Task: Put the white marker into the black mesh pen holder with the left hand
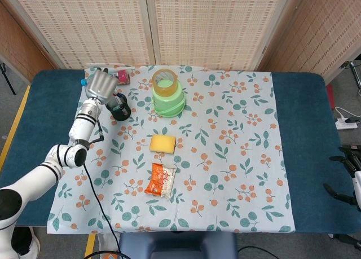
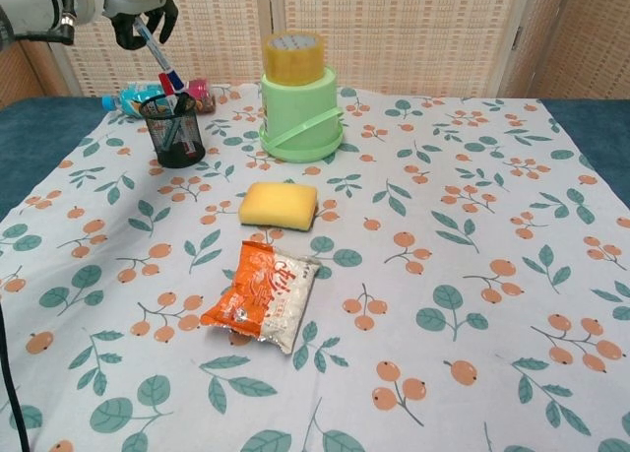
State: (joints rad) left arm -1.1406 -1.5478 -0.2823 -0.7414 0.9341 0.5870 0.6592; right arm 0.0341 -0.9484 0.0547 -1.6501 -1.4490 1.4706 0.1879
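Left hand point(image 2: 133, 7) gripping white marker point(image 2: 157, 56) by upper barrel, tip-down above black mesh pen holder point(image 2: 177, 132); light, stiff, slippery.

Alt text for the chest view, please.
The left hand holds the marker tip-down just above the pen holder. Right of it a tape roll sits on a green bucket; nearer are a sponge and a snack packet.
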